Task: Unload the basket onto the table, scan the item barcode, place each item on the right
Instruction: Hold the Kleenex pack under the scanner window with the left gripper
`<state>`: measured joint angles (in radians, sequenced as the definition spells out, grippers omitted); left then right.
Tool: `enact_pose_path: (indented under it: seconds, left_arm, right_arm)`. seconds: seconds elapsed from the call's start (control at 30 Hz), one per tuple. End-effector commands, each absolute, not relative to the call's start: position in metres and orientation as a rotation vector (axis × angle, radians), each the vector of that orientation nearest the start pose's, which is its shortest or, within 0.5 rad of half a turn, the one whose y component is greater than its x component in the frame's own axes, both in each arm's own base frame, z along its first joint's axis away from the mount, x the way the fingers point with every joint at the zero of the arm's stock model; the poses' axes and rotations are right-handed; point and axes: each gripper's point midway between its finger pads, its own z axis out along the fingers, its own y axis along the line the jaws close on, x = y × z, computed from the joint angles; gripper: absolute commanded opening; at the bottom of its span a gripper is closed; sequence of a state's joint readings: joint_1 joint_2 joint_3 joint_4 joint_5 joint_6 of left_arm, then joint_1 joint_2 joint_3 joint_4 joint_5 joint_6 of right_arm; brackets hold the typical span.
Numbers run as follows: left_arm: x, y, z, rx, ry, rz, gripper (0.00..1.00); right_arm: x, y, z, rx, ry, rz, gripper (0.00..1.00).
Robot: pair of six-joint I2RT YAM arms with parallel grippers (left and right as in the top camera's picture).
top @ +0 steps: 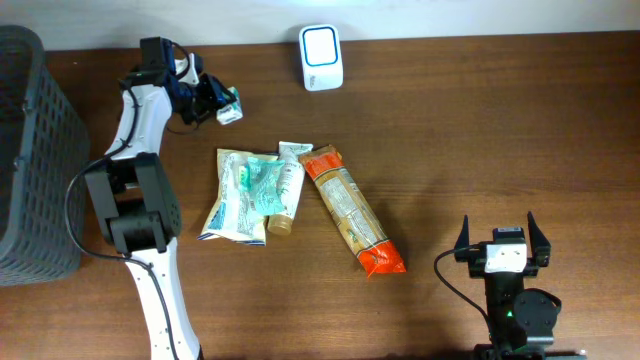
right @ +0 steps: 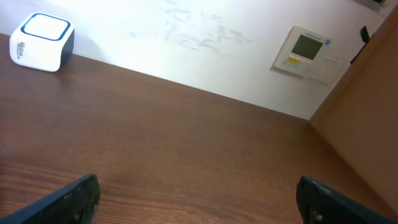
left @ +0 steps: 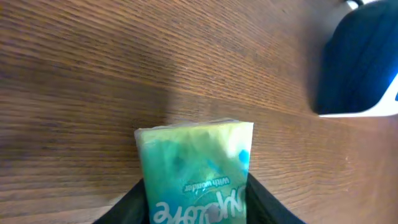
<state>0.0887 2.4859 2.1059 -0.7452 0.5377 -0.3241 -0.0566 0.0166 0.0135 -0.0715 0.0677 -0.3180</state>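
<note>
A small green packet (left: 196, 158) with white lettering sits between the black fingers of my left gripper (left: 196, 208), which presses on both its sides just above the wooden table. In the overhead view this gripper (top: 212, 99) is at the back left with the packet (top: 230, 106) poking out to its right. The white and blue scanner (top: 321, 57) stands at the back centre, to the right of the packet; its dark face (left: 357, 62) shows in the left wrist view. My right gripper (top: 502, 243) rests at the front right, open and empty (right: 199, 202).
A grey basket (top: 30, 150) fills the left edge. Mid-table lie green-white packets (top: 240, 195), a tube (top: 288, 185) and a long orange pack (top: 352, 212). The scanner (right: 42, 42) also shows far left in the right wrist view, with a wall panel (right: 306, 53) behind.
</note>
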Motion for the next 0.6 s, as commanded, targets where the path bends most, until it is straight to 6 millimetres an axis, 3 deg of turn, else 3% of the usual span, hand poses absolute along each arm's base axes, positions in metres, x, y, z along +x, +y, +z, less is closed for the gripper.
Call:
enact_pose_path:
  seconds: [0.0,0.03,0.13,0.23,0.3,0.33,0.4,0.5,0.57]
  left_arm:
    - [0.583,-0.061,0.042,-0.268,2.628,-0.803,0.31]
    - [0.584,-0.068,0.045,-0.221,2.617,-0.823,0.20]
    - [0.586,-0.085,0.060,-0.154,2.572,-0.930,0.00]
    - [0.599,-0.091,0.093,-0.095,2.500,-0.943,0.00]
    - [0.610,-0.098,0.126,-0.045,2.445,-0.886,0.00]
    - [0.616,-0.100,0.140,-0.027,2.427,-0.812,0.00]
    - [0.628,-0.116,0.177,0.084,2.365,-0.501,0.00]
    - [0.635,-0.136,0.194,0.181,2.279,0.045,0.00]
    - [0.635,-0.160,0.194,0.264,2.196,0.350,0.00]
  right_arm:
    - [0.245,-0.029,0.155,-0.153,1.656,-0.359,0.99]
    - [0.245,-0.029,0.155,-0.153,1.656,-0.359,0.99]
    - [0.245,-0.029,0.155,-0.153,1.656,-0.359,0.99]
    - [0.245,-0.029,0.155,-0.153,1.656,-0.359,0.99]
    - [0.245,-0.029,0.155,-0.153,1.656,-0.359,0.99]
    - [0.245,-0.029,0.155,-0.153,1.656,-0.359,0.99]
    - [0.245,-0.029,0.155,-0.153,1.656,-0.359,0.99]
    - [0.245,-0.029,0.155,-0.153,1.656,-0.359,0.99]
    - [0.245,-0.029,0.155,-0.153,1.656,-0.359,0.99]
